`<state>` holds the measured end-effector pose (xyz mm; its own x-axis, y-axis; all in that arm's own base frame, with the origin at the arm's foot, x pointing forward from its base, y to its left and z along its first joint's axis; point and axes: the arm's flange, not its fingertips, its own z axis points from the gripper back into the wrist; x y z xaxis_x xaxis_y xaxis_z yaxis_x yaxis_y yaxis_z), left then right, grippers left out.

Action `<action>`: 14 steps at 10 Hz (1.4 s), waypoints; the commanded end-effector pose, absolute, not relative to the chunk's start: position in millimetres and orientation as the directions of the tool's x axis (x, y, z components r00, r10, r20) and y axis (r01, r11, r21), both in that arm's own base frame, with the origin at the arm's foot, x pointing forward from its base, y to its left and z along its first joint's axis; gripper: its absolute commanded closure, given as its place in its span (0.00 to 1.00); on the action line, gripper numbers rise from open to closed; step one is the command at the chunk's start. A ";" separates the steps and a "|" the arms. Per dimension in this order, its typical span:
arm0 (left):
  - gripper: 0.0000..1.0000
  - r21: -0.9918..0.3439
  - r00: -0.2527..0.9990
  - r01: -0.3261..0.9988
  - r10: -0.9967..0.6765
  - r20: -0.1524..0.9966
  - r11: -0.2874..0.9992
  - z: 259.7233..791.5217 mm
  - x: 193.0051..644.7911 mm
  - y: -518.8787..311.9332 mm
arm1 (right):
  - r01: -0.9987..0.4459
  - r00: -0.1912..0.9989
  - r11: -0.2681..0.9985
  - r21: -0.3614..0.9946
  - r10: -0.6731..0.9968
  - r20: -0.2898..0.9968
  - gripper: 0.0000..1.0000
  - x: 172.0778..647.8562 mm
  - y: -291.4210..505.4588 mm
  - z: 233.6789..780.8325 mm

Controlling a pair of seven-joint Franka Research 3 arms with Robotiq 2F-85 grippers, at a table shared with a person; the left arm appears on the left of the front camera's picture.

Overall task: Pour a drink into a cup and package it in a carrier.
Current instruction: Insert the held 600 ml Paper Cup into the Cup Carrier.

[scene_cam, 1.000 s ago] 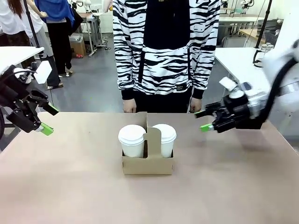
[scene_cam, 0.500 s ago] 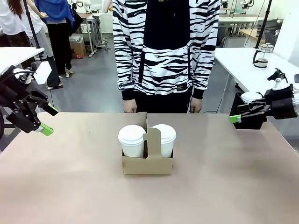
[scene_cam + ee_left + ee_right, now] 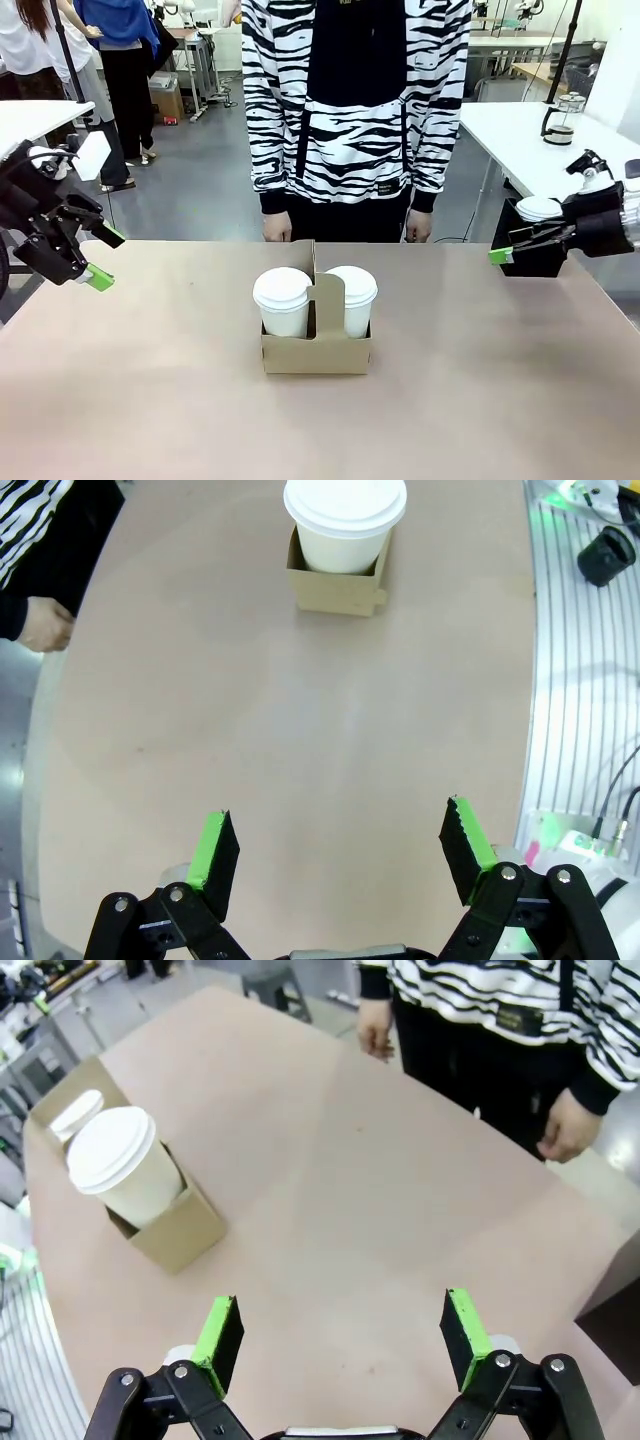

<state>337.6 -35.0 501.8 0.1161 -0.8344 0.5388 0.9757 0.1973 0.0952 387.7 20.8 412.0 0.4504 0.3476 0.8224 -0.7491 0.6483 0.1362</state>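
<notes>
From the front, the right gripper has pulled back to 3 o'clock, jaws wide and empty, the left gripper likewise at 9 o'clock, while both wrist views show lidded cups seated in the carrier, so packaging looks finished.

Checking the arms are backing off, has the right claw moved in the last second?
Yes. The right claw has pulled away from the carrier toward the table's right edge and hangs open there.
</notes>
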 end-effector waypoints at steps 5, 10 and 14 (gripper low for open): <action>0.00 0.103 0.091 0.979 -0.829 0.551 0.175 501.1 338.4 -33.2 | -0.768 0.423 0.630 0.120 0.356 0.833 0.00 388.4 19.9 412.3; 0.00 0.103 0.091 0.979 -0.829 0.551 0.175 501.1 338.4 -33.2 | -0.768 0.423 0.630 0.120 0.356 0.833 0.00 388.4 19.9 412.3; 0.00 0.103 0.091 0.979 -0.829 0.551 0.175 501.1 338.4 -33.2 | -0.768 0.423 0.630 0.120 0.356 0.833 0.00 388.4 19.9 412.3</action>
<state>337.6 -35.0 501.8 0.1161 -0.8344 0.5388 0.9757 0.1972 0.0952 387.7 20.7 411.9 0.4495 0.3472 0.8230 -0.7502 0.6469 0.1368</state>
